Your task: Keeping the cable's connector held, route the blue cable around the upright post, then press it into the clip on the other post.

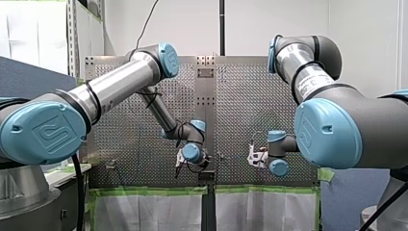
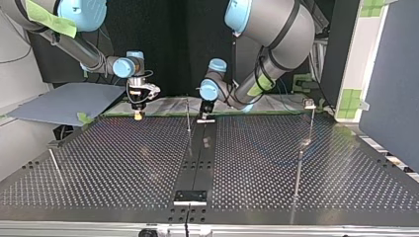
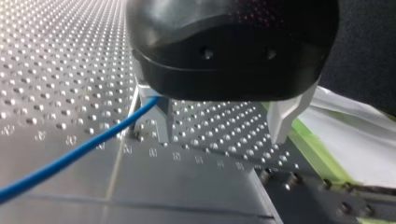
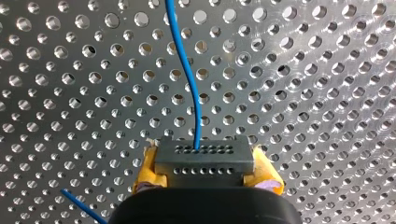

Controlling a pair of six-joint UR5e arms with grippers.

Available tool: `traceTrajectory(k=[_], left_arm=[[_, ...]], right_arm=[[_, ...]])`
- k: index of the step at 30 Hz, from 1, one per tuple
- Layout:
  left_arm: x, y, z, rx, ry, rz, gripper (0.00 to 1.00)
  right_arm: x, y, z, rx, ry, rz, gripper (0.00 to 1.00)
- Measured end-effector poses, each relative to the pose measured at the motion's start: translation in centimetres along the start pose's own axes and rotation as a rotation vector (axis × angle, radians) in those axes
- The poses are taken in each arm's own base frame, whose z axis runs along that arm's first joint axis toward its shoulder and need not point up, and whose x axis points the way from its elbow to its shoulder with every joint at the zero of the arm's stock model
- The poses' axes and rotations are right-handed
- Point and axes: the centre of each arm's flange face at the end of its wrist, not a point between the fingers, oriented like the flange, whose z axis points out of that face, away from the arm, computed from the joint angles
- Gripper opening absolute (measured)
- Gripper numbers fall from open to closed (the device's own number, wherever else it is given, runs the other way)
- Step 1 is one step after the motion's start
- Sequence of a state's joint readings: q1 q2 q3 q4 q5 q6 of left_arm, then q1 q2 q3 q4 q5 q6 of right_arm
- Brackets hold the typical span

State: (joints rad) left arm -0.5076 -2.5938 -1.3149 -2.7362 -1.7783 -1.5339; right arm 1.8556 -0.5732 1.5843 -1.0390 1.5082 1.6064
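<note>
While my right gripper (image 4: pixel 205 173) is clamped on the connector (image 4: pixel 204 156), its yellow pads (image 4: pixel 145 171) pressed to either end of the grey block, the blue cable (image 4: pixel 189 84) leaves the connector's face and runs away over the perforated table (image 4: pixel 327 70). My left gripper (image 3: pixel 219 123) hangs low over the table with its fingers (image 3: pixel 158 119) apart. The cable passes close beside one finger and is not pinched.

In the top view both grippers sit at the far edge of the table, with a thin upright post (image 2: pixel 188 116) between them. A second post (image 2: pixel 312 121) stands well apart at that view's right. The small head on it is probably the clip (image 2: pixel 310 103), though it is too small to be sure. The cable itself cannot be made out there.

The step in hand, as I judge it, is for my left gripper to take the loose run of cable and lead it round the near post. To do this well, the right grip should be firm and motionless so the connector does not twist. The left fingers should close only lightly, letting the cable slide through as the arm sweeps. The sweep should carry the cable low on the post and wide enough that the fingers clear it. Gentle tension matters: slack may let the loop ride up and off, while a hard pull may drag the connector from the pads. The cable should then be laid square across the clip's mouth before it is pressed in.
</note>
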Motion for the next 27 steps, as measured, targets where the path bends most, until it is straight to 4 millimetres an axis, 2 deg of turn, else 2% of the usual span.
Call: traceTrajectory(k=[4,13,21,27], left_arm=[[-0.2,-0.3,-0.8,0.01,-0.017,0.001,1.0],[1.5,-1.1,-2.5,0.033,-0.032,0.004,1.0],[1.1,-1.3,-4.2,0.044,-0.071,-0.004,1.0],[2.9,-1.7,-5.8,0.061,-0.048,0.005,1.0]], right_arm=[[-0.1,0.0,0.0,-0.001,0.0,0.0,0.0],[-0.1,0.0,-0.1,0.001,-0.002,0.0,0.0],[-0.2,0.0,0.0,0.002,-0.001,0.0,0.0],[-0.2,0.0,-0.1,0.001,-0.003,0.0,0.0]])
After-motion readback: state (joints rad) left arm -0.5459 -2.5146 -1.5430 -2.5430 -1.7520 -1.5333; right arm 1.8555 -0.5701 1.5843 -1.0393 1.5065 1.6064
